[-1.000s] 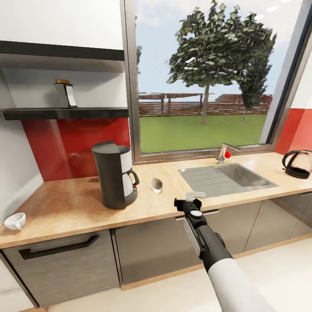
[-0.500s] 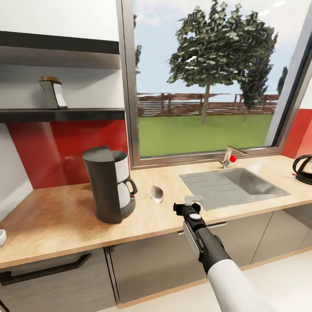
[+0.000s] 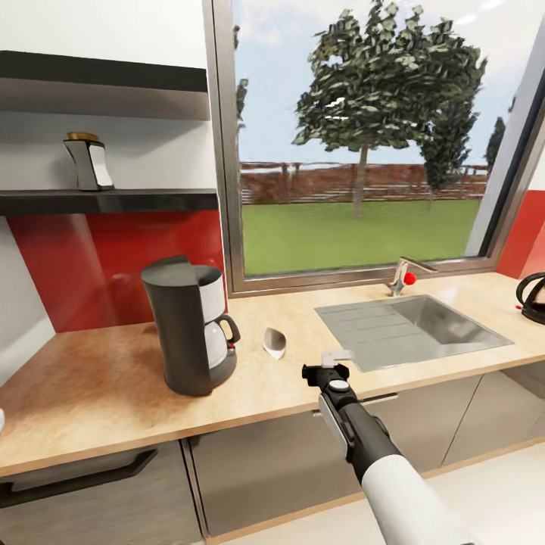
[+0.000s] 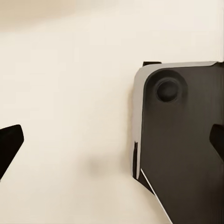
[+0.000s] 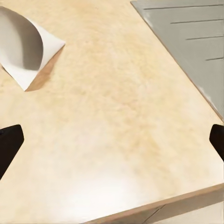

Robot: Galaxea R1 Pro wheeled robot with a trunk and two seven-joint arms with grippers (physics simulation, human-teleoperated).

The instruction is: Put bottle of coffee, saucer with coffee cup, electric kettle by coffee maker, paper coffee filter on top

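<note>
The black coffee maker point(image 3: 189, 333) stands on the wooden countertop point(image 3: 98, 386), left of the window. A white paper coffee filter point(image 3: 274, 342) lies on its side just right of it, also seen close up as the filter point(image 5: 23, 46). The bottle of coffee point(image 3: 89, 162) stands on the dark wall shelf point(image 3: 113, 200) above. The black electric kettle point(image 3: 534, 297) sits at the far right end of the counter, cut by the picture's edge. My right gripper point(image 3: 327, 365) hovers open over the counter's front edge, nearer me than the filter, holding nothing. My left gripper point(image 4: 112, 144) is open over pale floor.
A steel sink point(image 3: 412, 322) with a faucet point(image 3: 405, 274) is set into the counter right of the filter; its drainboard point(image 5: 186, 28) lies close beside my right gripper. Grey cabinet fronts point(image 3: 265, 446) run below. A dark part of the robot's body point(image 4: 179, 140) shows under the left gripper.
The whole picture has shifted: the camera moved, so the cup slid out at the left and the kettle went to the right edge. My right gripper keeps its place by the counter's front edge.
</note>
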